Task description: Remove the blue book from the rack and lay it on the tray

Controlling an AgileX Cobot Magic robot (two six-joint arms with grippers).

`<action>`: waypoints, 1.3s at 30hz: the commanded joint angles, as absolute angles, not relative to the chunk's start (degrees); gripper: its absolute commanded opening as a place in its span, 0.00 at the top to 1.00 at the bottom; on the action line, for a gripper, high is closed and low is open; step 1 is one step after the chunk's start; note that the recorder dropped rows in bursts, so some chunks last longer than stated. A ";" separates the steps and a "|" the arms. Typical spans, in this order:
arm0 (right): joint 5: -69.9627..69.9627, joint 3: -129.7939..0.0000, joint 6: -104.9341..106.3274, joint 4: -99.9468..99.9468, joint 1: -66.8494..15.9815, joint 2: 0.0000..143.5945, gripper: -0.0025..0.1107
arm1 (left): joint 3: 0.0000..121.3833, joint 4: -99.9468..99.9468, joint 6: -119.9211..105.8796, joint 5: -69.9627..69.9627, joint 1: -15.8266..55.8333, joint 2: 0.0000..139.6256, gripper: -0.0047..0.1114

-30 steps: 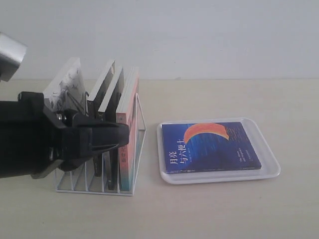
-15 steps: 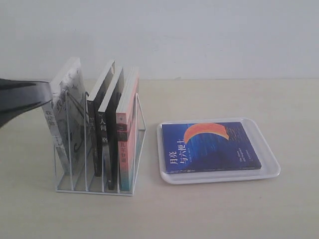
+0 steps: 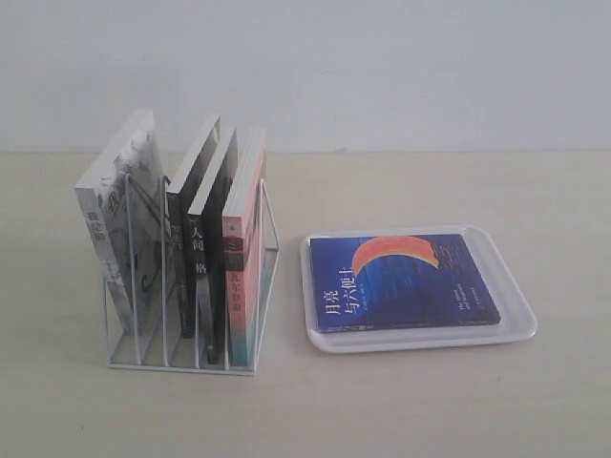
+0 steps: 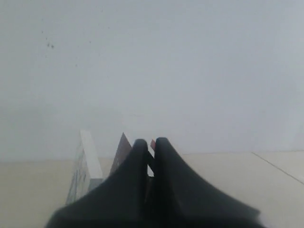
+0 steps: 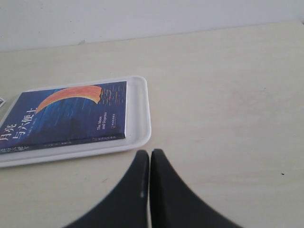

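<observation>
The blue book (image 3: 405, 281) lies flat, cover up, inside the white tray (image 3: 516, 298) right of the rack; the right wrist view shows the book (image 5: 61, 118) and the tray (image 5: 140, 118) too. The white wire rack (image 3: 196, 315) on the left holds several upright books. Neither arm shows in the exterior view. In its wrist view my left gripper (image 4: 148, 142) is shut and empty, well back from the rack's book tops (image 4: 90, 156). My right gripper (image 5: 150, 154) is shut with nothing in it, above bare table just off the tray's corner.
The rack holds a grey-white book (image 3: 119, 224), two black-spined books (image 3: 196, 253) and a pink-and-teal book (image 3: 243, 258). A pale wall (image 3: 382, 67) runs behind the beige table (image 3: 430, 401).
The left arm, which filled the exterior view's left side over the rack one second ago, has drawn back leftward and left the view. Book, tray and rack have not moved.
</observation>
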State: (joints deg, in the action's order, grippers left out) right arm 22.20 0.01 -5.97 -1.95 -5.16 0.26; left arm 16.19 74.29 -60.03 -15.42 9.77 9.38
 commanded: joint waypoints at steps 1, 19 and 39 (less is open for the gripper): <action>21.72 0.00 -5.45 -1.82 -5.17 0.00 0.98 | 15.75 74.33 -70.22 -14.99 9.56 5.50 0.92; 21.72 0.00 -5.45 -1.82 -5.17 0.00 0.98 | 0.32 6.17 -4.01 -6.69 5.78 0.00 0.92; 21.72 0.00 -5.45 -1.82 -5.17 0.00 0.98 | 0.00 3.06 -3.88 -18.00 5.78 0.00 0.92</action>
State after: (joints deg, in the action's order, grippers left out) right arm 22.20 0.01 -5.97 -1.95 -5.16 0.26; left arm 0.19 3.18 -4.64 -17.98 5.98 0.18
